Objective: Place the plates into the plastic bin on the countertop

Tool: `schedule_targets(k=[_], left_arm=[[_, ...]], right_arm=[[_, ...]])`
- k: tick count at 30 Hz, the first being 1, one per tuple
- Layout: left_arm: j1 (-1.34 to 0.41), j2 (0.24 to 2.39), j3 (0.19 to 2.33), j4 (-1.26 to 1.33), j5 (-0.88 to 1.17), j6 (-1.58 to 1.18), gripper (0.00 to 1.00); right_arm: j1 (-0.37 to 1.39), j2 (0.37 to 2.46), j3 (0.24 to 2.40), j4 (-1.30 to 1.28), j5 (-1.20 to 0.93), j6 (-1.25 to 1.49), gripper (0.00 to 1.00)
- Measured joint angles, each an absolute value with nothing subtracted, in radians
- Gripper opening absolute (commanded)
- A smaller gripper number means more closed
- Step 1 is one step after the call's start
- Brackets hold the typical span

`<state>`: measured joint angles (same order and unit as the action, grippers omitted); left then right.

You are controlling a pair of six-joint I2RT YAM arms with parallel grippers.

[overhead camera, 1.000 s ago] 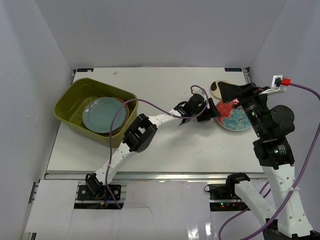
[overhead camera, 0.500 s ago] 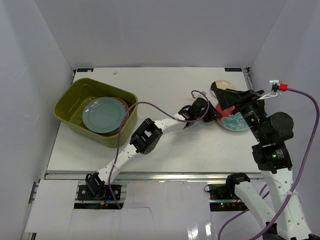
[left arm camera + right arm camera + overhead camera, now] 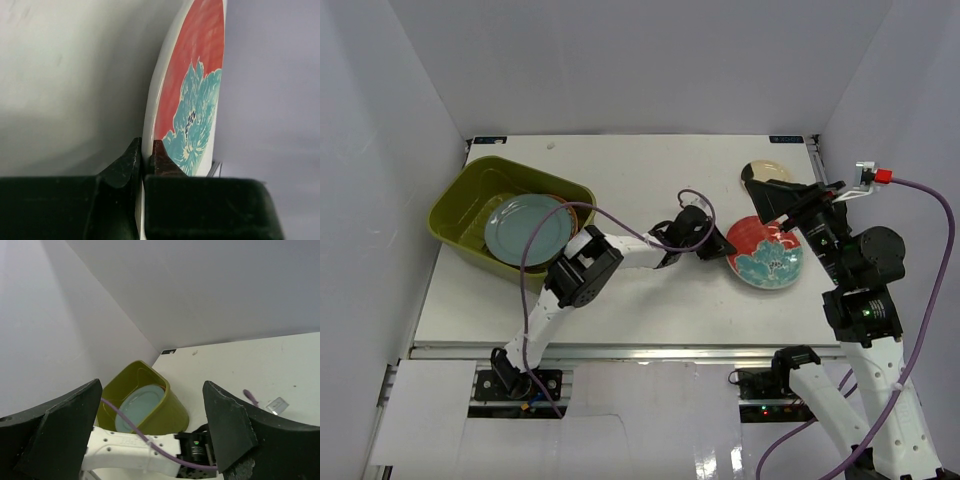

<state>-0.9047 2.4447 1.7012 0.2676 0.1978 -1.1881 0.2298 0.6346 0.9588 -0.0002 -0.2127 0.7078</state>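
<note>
**Pinching the red plate by its left rim, bin off to the left**

My left claw (image 3: 724,246) is clamped on the red plate (image 3: 765,252). In the wrist view both fingers (image 3: 125,165) press the rim from either side, and the plate runs edge-on straight away from them. From above, the plate hangs out to the right of my claw, so all its weight sits beyond the pinch. I cannot tell whether its right edge touches the countertop (image 3: 670,290) or has cleared it.

The plastic bin (image 3: 455,195) lies well to the left and slightly farther back, with a grey-blue plate (image 3: 528,228) already lying in it. I judge the coming move to be a leftward carry, claw leading and plate trailing. My left arm is the nearer one to the bin, so the carry suits it.

My right claw (image 3: 768,195) hangs with its jaws wide apart and holds nothing, just beyond the red plate's far edge. A cream plate (image 3: 767,170) lies behind it.
</note>
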Motion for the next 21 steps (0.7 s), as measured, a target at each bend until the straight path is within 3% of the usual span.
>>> schedule_targets(k=[4, 9, 15, 21], left_arm=[[-0.883, 2.196, 1.436, 0.209, 0.250, -1.057, 0.00], [-0.812, 1.868, 1.251, 0.079, 0.314, -0.942, 0.00], [-0.477, 1.335, 1.111, 0.003, 0.362, -0.897, 0.00], [-0.142, 0.933, 1.087, -0.234, 0.111, -0.799, 0.00]], right_arm=[[0.230, 0.634, 0.959, 0.002, -0.213, 0.710, 0.86], [0.230, 0.629, 0.960, 0.000, -0.213, 0.715, 0.87], [0.230, 0.594, 0.989, -0.043, -0.149, 0.664, 0.87], [0.230, 0.584, 0.992, -0.056, -0.111, 0.625, 0.87]])
